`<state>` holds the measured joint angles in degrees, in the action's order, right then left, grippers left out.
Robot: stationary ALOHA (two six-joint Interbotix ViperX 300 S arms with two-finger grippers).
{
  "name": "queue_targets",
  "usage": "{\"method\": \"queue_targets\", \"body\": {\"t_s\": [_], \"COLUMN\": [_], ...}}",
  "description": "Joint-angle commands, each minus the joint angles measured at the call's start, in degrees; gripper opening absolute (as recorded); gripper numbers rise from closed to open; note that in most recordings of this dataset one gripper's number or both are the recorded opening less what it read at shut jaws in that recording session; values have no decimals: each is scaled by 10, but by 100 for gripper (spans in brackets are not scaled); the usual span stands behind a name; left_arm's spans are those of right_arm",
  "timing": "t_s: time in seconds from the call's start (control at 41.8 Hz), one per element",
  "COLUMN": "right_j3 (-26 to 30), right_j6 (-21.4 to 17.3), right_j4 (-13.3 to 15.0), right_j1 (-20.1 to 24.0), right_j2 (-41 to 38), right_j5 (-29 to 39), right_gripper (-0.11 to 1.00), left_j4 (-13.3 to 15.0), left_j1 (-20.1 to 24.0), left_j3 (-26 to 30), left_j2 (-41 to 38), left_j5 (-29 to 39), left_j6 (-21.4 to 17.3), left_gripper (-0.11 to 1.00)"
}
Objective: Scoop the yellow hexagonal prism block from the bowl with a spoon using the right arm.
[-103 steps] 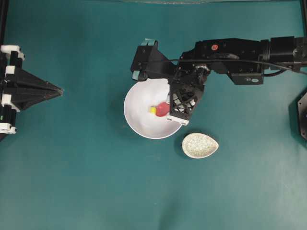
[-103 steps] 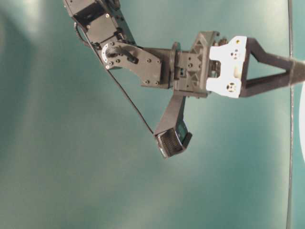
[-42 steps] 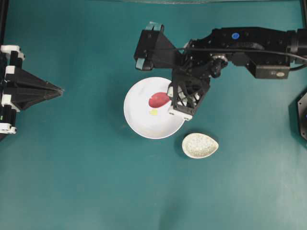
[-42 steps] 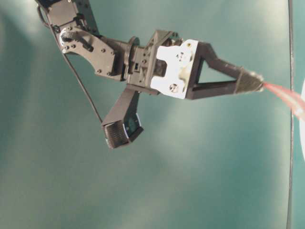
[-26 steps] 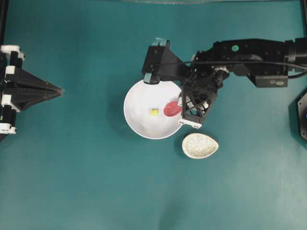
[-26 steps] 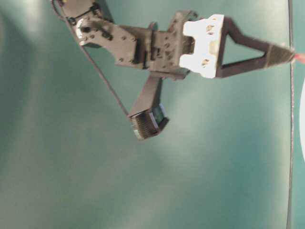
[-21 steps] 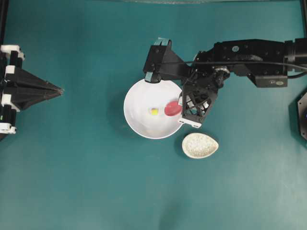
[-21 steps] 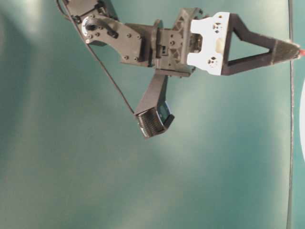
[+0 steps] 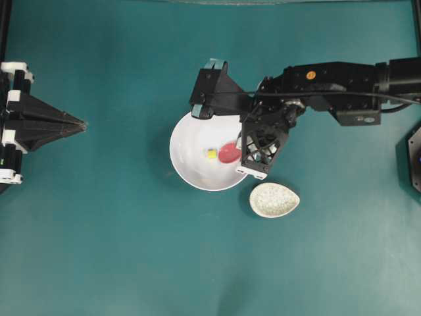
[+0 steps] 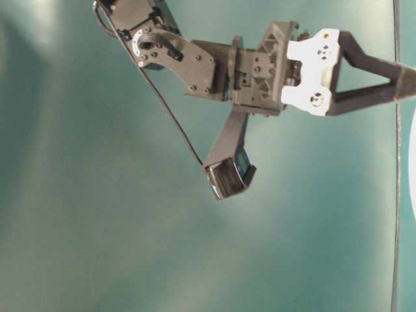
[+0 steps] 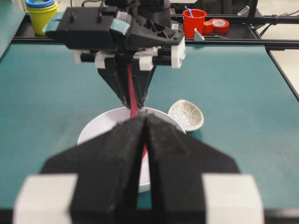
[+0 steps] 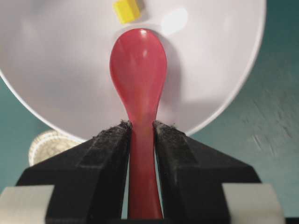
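Note:
The white bowl sits mid-table. The yellow hexagonal prism block lies on its floor. My right gripper is shut on the handle of the pink-red spoon, at the bowl's right rim. In the right wrist view the gripper clamps the spoon, whose scoop tip lies just short of the block inside the bowl. My left gripper rests shut at the far left, holding nothing; in its own view its tips meet in front of the bowl.
A speckled beige spoon rest lies just right of and below the bowl, close to the right gripper frame. In the left wrist view a red cup, a tape roll and stacked cups stand beyond the table's far edge.
The right gripper swung the spoon from the bowl's upper part to its right side, then slid the scoop left, close to the block. The block and the left arm stayed put.

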<state>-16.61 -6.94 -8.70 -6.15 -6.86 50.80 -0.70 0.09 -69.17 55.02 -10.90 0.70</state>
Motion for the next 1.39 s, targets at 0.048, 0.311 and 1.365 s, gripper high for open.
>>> {"method": "queue_targets", "body": {"t_s": [0.048, 0.311, 1.365], "right_j3": [5, 5, -35], "right_j6": [3, 4, -2], "right_j4": [-2, -1, 8], "right_j1": [4, 4, 4], "right_j2": [4, -2, 23], "right_j5": [-28, -85, -201], "right_gripper": [24, 24, 24], "left_j4": [-2, -2, -2], "left_j1": [0, -1, 0], "left_j3": [4, 4, 4], "left_j2": [-5, -5, -5], "left_j5": [-5, -6, -6], "left_j6": [1, 1, 1], "left_gripper": [0, 0, 0]}}
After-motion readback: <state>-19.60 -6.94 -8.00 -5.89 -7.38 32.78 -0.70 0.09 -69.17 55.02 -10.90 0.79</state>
